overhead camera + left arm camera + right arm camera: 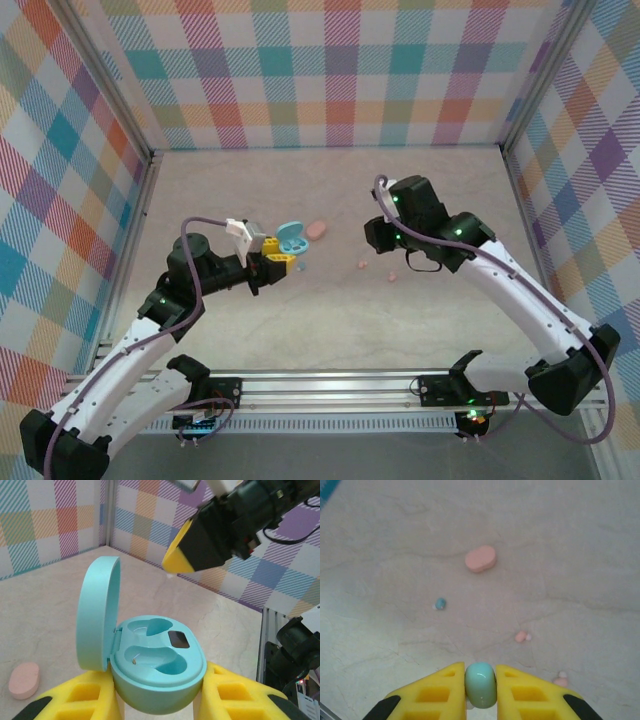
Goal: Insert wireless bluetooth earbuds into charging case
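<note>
Holding the open, empty blue case [159, 677], left pincer [157, 696]; right pincer [480, 676] nips blue earbud [480, 685].

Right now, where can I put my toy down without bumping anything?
Bare: the wide strip of table along the back wall, and the near stretch just ahead of the metal rail. Crowded: the middle, where the left gripper holds the open blue case, with the pink case and loose earbuds close by.

two oval cases: one light blue case [157, 680] and one pink case [480, 558]. four earbuds: a first blue bud [480, 684], a second blue bud [440, 603], a first pink bud [521, 636], a second pink bud [560, 682].
</note>
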Controlling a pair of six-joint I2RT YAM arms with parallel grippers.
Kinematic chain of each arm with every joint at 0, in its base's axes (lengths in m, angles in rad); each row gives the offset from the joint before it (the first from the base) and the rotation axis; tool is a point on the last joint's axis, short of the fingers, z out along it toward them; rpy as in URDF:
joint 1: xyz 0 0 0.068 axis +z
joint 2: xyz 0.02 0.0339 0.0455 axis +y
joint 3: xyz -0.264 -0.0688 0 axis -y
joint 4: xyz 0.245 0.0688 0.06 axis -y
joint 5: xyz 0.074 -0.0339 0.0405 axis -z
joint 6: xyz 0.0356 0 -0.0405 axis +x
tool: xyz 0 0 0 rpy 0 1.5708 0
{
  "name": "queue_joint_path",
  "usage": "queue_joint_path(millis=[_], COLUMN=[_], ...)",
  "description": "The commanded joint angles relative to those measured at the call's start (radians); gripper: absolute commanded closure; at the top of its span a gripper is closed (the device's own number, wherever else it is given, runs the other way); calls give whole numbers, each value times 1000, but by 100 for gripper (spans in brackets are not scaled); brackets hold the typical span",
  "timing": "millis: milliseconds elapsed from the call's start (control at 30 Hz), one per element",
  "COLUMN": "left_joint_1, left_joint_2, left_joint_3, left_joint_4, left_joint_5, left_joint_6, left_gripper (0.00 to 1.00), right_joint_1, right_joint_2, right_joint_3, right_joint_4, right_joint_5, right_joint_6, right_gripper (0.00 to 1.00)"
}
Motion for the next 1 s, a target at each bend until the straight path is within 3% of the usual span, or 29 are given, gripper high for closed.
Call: queue_joint_path(millis=[0,433,733,967], left_joint_1=[-10,-13,-18,-20], left_joint_2=[1,4,9,17], left_joint_3=[25,20,3,3], left_joint_4=[57,65,88,88], left_joint_5=[7,13,49,74], left_joint_6=[-25,-37,-18,-2], left_gripper=[79,79,79,79], right_joint_1=[31,202,276,297], right_joint_2=[-44,-31,65,109], right_joint_3=[54,86,165,183], right_joint_4=[15,210,220,206], right_joint_5=[-13,-129,-183,-151], right_joint_6=[-73,-308,-434,-497], right_gripper=[82,83,82,82])
